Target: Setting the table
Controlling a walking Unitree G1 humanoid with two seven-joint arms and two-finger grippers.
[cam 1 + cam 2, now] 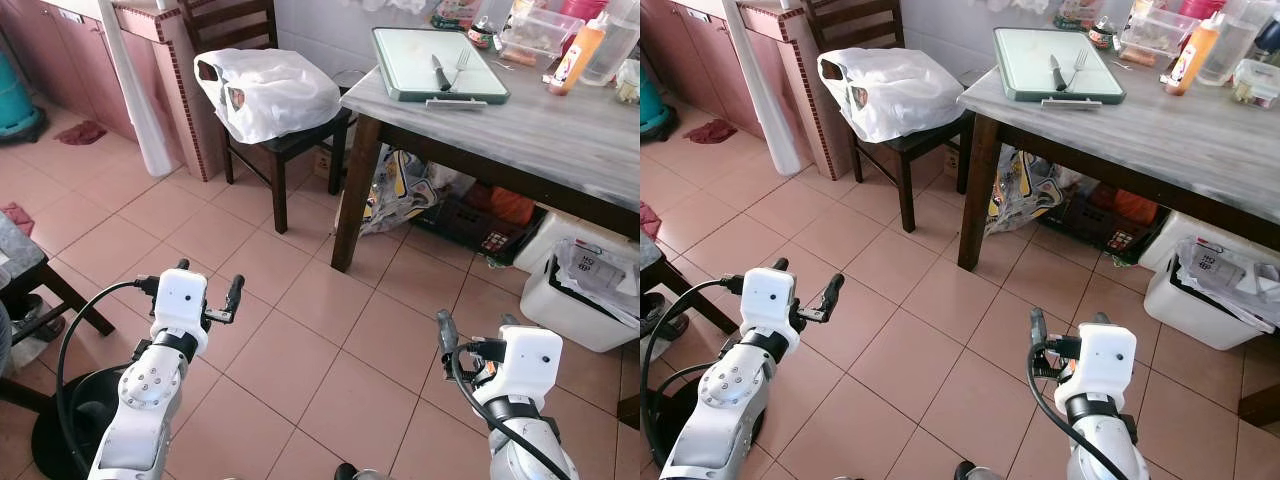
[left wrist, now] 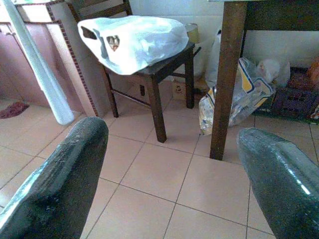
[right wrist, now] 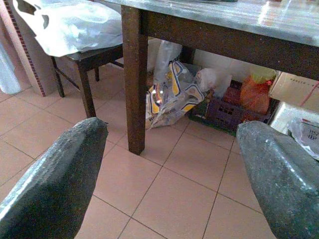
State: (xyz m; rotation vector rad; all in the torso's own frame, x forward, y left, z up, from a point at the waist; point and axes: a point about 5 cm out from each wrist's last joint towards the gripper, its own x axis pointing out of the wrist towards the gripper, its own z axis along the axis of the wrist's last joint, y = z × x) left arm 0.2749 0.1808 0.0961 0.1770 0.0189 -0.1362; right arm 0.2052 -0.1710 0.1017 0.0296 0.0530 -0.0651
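Note:
A grey marble-top table (image 1: pixel 560 130) stands ahead to the right. On its near corner lies a green-rimmed tray (image 1: pixel 415 50) with a knife (image 1: pixel 440 72) and a fork (image 1: pixel 461 66) on it. My left gripper (image 1: pixel 208 282) is held at about table-top height over the tiled floor at the left, open and holding nothing. My right gripper (image 1: pixel 477 330) is at about table-top height at the right, short of the table, open and holding nothing. Both wrist views look between wide-apart fingers (image 2: pixel 55 184) toward the table leg (image 3: pixel 133 79).
A dark wooden chair (image 1: pixel 290 150) with a white plastic bag (image 1: pixel 265 90) stands left of the table. Bags, a crate and a white bin (image 1: pixel 575 300) sit under the table. Bottles and containers (image 1: pixel 575 45) crowd the far tabletop. A pink counter (image 1: pixel 110 60) runs at the left.

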